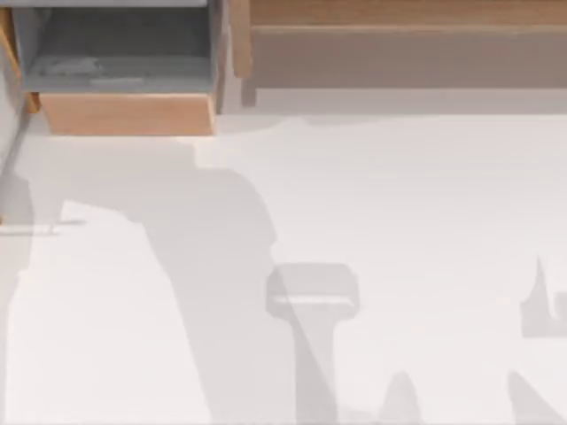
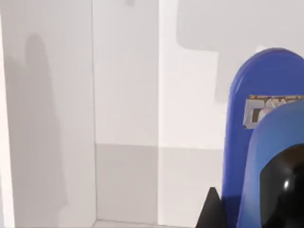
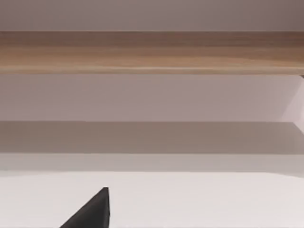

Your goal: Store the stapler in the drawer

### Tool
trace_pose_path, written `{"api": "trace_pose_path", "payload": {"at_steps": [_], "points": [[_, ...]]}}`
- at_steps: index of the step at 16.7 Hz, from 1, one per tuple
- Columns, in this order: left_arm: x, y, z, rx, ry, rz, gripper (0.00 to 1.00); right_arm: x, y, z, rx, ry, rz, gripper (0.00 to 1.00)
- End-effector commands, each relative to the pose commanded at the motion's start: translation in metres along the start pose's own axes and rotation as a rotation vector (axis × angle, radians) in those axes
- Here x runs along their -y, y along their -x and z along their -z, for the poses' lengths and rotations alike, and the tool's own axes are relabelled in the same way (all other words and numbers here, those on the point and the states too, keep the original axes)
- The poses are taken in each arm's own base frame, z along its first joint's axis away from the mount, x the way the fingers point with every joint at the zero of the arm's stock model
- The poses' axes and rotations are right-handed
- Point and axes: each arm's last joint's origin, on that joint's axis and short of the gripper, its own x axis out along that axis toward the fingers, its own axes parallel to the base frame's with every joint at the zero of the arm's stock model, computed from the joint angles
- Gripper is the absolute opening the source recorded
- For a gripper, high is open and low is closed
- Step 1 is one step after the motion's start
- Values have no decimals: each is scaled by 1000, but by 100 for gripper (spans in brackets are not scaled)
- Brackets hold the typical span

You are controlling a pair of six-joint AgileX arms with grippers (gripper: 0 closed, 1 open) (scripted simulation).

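Observation:
The blue stapler with its black rounded end looms close in the left wrist view, lifted off any surface. My left gripper is shut on it, and one dark fingertip shows beside the blue body. The drawer stands pulled out at the table's far left, with a tan front panel and grey walls and floor. A dark part of my right gripper pokes in low in the right wrist view, above the white table and facing the shelf unit.
A wide brown wooden shelf unit runs along the far edge to the right of the drawer, and its wooden top board faces the right wrist camera. Arm shadows fall across the white tabletop.

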Motion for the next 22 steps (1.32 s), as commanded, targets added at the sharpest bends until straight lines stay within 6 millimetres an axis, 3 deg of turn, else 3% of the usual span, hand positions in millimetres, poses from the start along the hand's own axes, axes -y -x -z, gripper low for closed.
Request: {"api": "trace_pose_path", "payload": {"at_steps": [3, 6, 21, 22], "points": [[-5, -57, 1, -133, 20, 79, 0, 0, 0, 0, 0, 0, 0, 100], [1, -85, 5, -220, 10, 126, 0, 0, 0, 0, 0, 0, 0, 100], [3, -97, 7, -227, 8, 130, 0, 0, 0, 0, 0, 0, 0, 100], [3, -97, 7, -227, 8, 130, 8, 0, 0, 0, 0, 0, 0, 100]]}}
